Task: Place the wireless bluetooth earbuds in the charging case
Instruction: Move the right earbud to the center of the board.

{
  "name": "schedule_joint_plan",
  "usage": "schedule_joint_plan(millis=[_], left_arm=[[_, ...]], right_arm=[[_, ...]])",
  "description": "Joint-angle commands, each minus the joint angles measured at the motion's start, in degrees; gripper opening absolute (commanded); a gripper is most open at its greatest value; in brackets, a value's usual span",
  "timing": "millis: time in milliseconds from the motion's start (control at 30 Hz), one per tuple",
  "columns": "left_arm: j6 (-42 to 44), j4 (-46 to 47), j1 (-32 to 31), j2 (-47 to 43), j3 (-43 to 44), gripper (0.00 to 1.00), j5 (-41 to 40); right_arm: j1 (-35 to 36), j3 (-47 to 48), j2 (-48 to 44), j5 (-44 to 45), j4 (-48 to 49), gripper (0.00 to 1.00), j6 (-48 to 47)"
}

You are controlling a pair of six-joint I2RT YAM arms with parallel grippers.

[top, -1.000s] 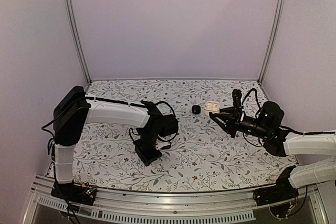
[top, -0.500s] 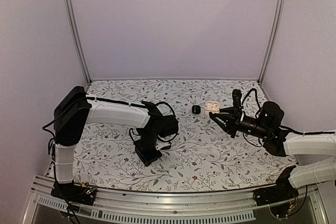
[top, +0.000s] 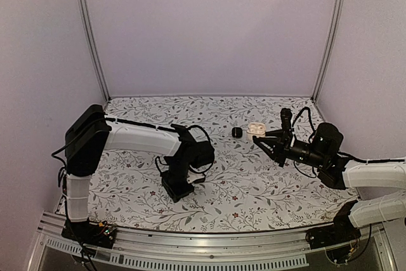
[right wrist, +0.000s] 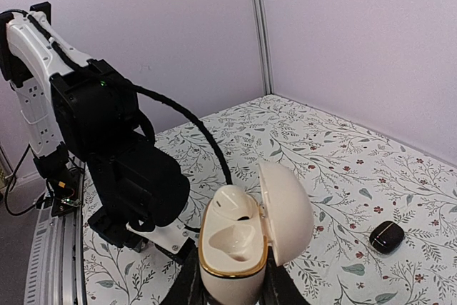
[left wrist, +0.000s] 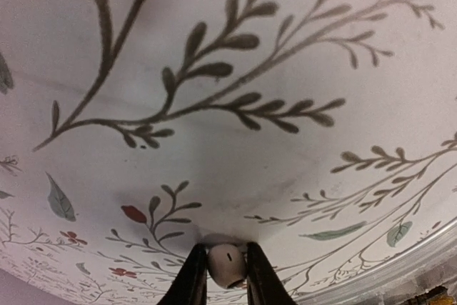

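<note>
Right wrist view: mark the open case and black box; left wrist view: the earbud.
open case [right wrist: 234, 239], right wrist view, inner tray.
black box [right wrist: 386, 236], right wrist view, glossy top.
earbud [left wrist: 227, 266], left wrist view, rounded white face.

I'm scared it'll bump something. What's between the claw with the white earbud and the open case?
Mostly bare flowery tablecloth between the left claw and the case, in the top view; the black box sits in that stretch, just left of the case.

Floral-patterned table [top: 254, 182], lilac walls [top: 209, 30].
</note>
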Motion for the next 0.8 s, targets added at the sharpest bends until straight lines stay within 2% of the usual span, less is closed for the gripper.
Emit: schedule_joint_plan(millis=[0,367,567,700,767], left_arm=[[0.3,0.8,0.2,0.2,0.2,0.17,0.9],[0.4,2.0,1.2,-2.7,3.6,0.10,-1.3],[0.0,8.5,2.7,-8.1,3.4,0.07,-4.3],[3.2,16.4,3.0,-12.7,0.0,0.07,-2.3],[5.4,18.2,3.1,-13.2,-1.3,0.08,2.9]], right_arm=[[-0.3,0.4,-1.0,-0.1,0.3,0.00,-0.5],[-0.4,0.8,-1.0,-0.3,0.2,0.00,-0.2],[-0.4,1.4,-0.9,-0.4,-0.2,0.00,-0.3],[-0.3,2.1,-0.5,-0.8,-0.8,0.00,-0.3],[-0.4,2.3,-0.8,-0.7,-1.2,0.00,-0.4]])
